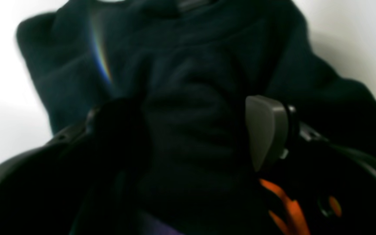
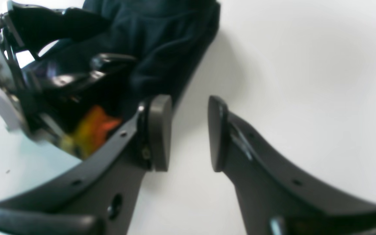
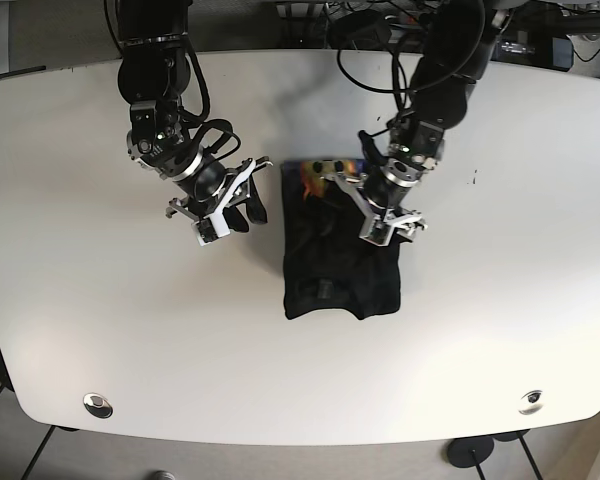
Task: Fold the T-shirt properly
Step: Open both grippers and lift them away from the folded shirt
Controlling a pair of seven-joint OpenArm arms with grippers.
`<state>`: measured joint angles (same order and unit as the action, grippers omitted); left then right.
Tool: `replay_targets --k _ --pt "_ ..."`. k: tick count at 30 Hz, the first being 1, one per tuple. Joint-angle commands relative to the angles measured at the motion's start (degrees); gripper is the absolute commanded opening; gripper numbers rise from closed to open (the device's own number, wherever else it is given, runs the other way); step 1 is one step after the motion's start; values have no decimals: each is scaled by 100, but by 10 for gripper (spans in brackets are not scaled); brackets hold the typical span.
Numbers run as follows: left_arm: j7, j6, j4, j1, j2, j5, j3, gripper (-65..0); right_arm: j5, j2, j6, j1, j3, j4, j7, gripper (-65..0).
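Dark soft T-shirt (image 3: 340,268) lies folded on the tabletop (image 3: 500,330): light, floppy, best pinched at an edge. Left jaws straddle cloth unclenched; right jaws released, beside it.

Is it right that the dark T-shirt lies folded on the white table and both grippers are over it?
Not both. The base view shows only the left gripper over the T-shirt; the right gripper hangs open beside it, over the bare white table.

white table (image 3: 500,330); dark cables (image 3: 365,25) at its far edge
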<state>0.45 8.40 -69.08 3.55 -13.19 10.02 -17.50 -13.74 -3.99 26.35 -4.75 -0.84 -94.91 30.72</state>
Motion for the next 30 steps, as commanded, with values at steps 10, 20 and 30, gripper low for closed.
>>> replay_targets --k 10,20,30 --pt "452 1467 1893 10 -2342 -31 1772 -151 -99 8 16 31 185 -403 -114 -471" --pt "-585 2188 3827 335 -4074 -22 1780 -151 -99 8 16 -65 185 -526 -114 -471" --pt "-1104 2399 3325 300 -4778 -13 1798 -151 -99 -1 16 -136 185 -605 -114 -471"
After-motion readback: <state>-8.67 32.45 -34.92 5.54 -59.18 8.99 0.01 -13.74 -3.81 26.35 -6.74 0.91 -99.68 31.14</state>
